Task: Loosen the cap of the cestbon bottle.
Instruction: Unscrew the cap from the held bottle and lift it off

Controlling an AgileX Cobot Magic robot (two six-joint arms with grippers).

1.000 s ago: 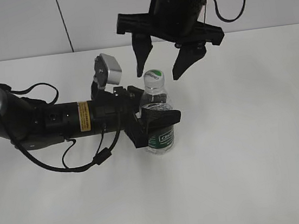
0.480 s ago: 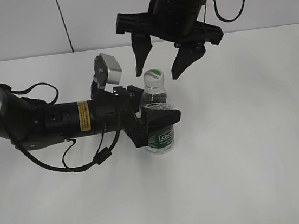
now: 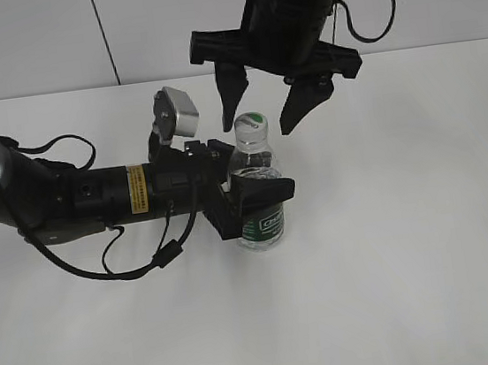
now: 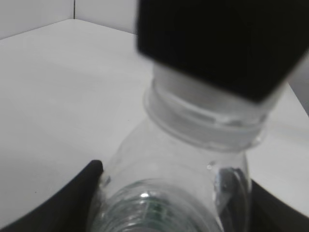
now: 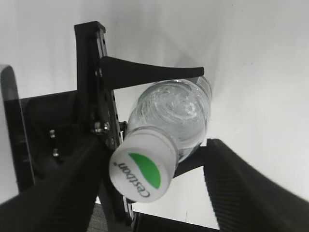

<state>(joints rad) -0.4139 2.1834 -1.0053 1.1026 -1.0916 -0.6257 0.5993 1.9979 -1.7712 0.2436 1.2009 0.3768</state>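
The right gripper (image 3: 259,118) hangs from above with its two black, tapered fingers (image 3: 231,95) spread apart, one on each side of the cap (image 3: 251,126) and clear of it; it holds nothing. In the right wrist view the same fingers (image 5: 236,188) frame the cap (image 5: 143,166) from either side with white table showing between.

The cap is a small round white plastic disc, smooth-topped, printed with a green half-disc and dark lettering. It sits on the neck of the cestbon bottle (image 3: 258,200), which stands upright on the white table (image 3: 412,242), long axis vertical, cap pointing up toward the right gripper.

The bottle is clear plastic with a rounded shoulder, a ribbed body and a dark green label band with white lettering near the base.

The left gripper (image 3: 251,201) reaches in horizontally from the left, its flat black fingers (image 3: 263,191) clamped on the bottle's body just above the label. The left wrist view shows the bottle's shoulder (image 4: 178,183) and neck ring close up and blurred, with a finger (image 4: 53,203) pressed at each side.
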